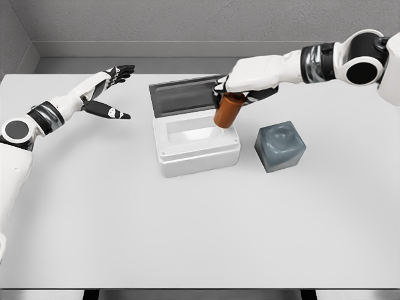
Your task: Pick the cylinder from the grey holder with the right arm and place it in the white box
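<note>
**Cylinder over the box, release still to come**

Starting at the left, we see our left hand [107,94] held out above the table [187,231], well away from the work, its fingers spread and relaxed and holding nothing. We judge that it has no part in this step.

Moving toward the middle, the white box [167,153] sits on the table with its dark lid [181,95] standing open behind it. The hollow inside looks bare apart from what is now entering it.

Just right of that, our right hand [240,87] has its fingers curled around the top of the brown cylinder [228,110]. The cylinder hangs tilted, its lower end at the right inner corner of the box opening; we cannot tell whether it touches the floor of the box.

Further right, the grey holder [280,147] stands beside the box, apart from it, with its round socket vacant. So we judge the pick done and the carry nearly done; lowering, letting go and drawing the arm back remain.

The table is a plain pale surface. Behind it runs a grey textured wall [187,22].
</note>
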Motion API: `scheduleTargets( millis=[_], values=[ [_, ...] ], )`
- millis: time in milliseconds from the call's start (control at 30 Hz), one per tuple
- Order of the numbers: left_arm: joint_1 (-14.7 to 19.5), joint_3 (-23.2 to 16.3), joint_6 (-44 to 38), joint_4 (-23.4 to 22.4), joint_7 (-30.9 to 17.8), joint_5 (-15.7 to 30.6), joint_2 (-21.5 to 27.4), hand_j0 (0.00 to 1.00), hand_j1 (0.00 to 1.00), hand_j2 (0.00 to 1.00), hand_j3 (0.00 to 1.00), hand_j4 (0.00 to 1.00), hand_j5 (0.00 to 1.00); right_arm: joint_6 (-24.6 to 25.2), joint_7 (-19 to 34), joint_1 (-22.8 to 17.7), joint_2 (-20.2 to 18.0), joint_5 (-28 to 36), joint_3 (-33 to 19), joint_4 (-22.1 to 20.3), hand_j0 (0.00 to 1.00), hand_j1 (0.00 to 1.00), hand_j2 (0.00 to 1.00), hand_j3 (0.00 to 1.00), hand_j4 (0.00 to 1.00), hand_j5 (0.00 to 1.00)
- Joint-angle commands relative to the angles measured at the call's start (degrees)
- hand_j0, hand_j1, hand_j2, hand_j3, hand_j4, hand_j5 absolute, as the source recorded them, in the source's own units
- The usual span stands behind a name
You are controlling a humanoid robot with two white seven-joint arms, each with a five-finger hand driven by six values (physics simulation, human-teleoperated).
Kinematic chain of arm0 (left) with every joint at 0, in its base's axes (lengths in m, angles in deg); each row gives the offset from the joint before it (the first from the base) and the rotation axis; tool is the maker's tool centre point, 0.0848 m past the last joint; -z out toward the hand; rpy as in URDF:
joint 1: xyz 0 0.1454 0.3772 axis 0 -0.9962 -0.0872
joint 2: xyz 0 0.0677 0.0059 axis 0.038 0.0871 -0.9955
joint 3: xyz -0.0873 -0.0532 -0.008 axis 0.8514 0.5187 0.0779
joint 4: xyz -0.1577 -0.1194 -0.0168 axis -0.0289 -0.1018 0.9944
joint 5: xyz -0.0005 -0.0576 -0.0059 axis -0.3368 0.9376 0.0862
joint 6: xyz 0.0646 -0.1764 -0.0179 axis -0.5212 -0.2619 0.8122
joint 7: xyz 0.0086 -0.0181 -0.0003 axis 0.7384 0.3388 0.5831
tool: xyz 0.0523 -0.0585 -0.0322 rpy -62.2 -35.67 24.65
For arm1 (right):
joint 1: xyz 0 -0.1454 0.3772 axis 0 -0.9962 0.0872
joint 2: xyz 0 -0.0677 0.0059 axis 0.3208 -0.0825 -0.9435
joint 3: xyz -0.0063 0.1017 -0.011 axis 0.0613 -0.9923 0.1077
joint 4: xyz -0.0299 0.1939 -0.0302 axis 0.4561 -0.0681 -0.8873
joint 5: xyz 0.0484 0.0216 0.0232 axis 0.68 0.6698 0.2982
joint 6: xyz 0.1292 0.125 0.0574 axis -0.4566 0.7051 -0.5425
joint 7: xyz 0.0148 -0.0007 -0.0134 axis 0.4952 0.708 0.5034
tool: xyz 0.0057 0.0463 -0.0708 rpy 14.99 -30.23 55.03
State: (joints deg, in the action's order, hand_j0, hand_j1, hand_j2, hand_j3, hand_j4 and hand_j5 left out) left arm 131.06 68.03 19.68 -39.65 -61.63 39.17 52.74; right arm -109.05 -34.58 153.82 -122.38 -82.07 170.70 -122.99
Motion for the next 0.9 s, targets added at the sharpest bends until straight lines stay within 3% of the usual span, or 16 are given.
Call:
scheduleTargets(
  millis=[0, 267, 433, 867],
  values=[
    [0.0, 0.1, -0.1, 0.0, 0.0, 0.4, 0.0, 1.00, 1.00, 1.00, 1.00, 1.00, 1.00, 0.1, 0.6, 0.0, 1.1, 0.2, 0.0, 1.4, 0.37, 0.37, 0.37, 0.37, 0.37, 0.37],
    [0.0, 0.1, -0.1, 0.2, 0.0, 0.4, 0.0, 1.00, 1.00, 1.00, 1.00, 1.00, 1.00, 0.1, 0.9, -0.1, 4.2, 0.2, 0.1, 3.7, 0.37, 0.37, 0.37, 0.37, 0.37, 0.37],
    [-0.1, 0.1, -0.1, 0.2, 0.0, 0.4, 0.0, 1.00, 1.00, 1.00, 1.00, 1.00, 1.00, 0.1, 1.8, -0.1, 4.9, 0.2, 0.1, 7.3, 0.37, 0.37, 0.37, 0.37, 0.37, 0.37],
    [-0.1, 0.1, -0.1, 0.3, 0.0, 0.5, 0.0, 1.00, 1.00, 1.00, 1.00, 1.00, 1.00, 0.1, 2.4, -0.3, 4.3, -0.5, 0.1, 4.9, 0.38, 0.38, 0.38, 0.38, 0.38, 0.38]
  ],
)
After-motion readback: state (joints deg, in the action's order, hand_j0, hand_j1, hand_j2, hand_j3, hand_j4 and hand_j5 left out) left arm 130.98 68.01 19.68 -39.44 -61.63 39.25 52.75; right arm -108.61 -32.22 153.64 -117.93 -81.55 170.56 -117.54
